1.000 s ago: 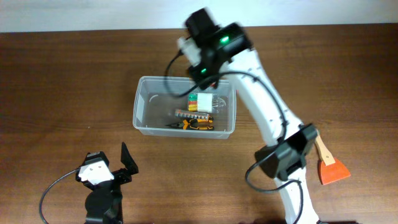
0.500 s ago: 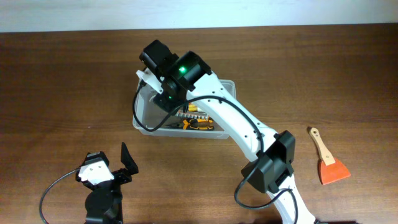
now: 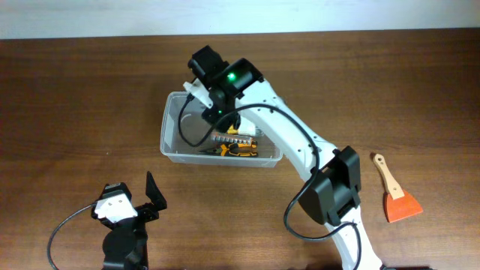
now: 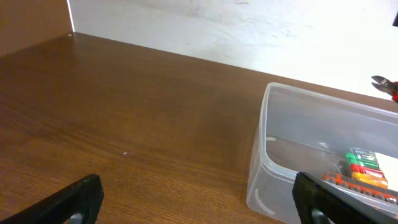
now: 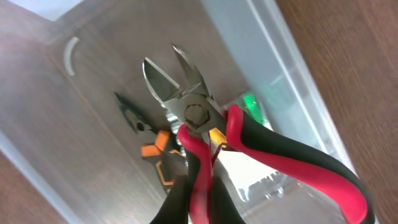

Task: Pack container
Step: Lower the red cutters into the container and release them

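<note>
The container (image 3: 166, 127) is a clear plastic bin at mid-table; it also shows in the left wrist view (image 4: 267, 124) and the right wrist view (image 5: 267, 37). In it lie orange-and-black pliers (image 3: 236, 150) (image 5: 155, 149) and a strip of coloured bits (image 3: 229, 139) (image 4: 364, 168). My right gripper (image 3: 204, 97) (image 5: 199, 199) is shut on one handle of red-and-black diagonal cutters (image 5: 193, 115), held above the container's far left part with the blades pointing level to the left. The cutters' tip shows in the left wrist view (image 4: 385, 85). My left gripper (image 3: 150, 196) (image 4: 199, 214) is open and empty near the front edge.
An orange scraper with a wooden handle (image 3: 396, 199) lies on the table at the right. A white wall (image 4: 249, 25) runs along the table's far edge. My right arm reaches across the container's right half.
My right arm swung left over the container with the cutters, then came back a little to the right. The left arm has not moved.
</note>
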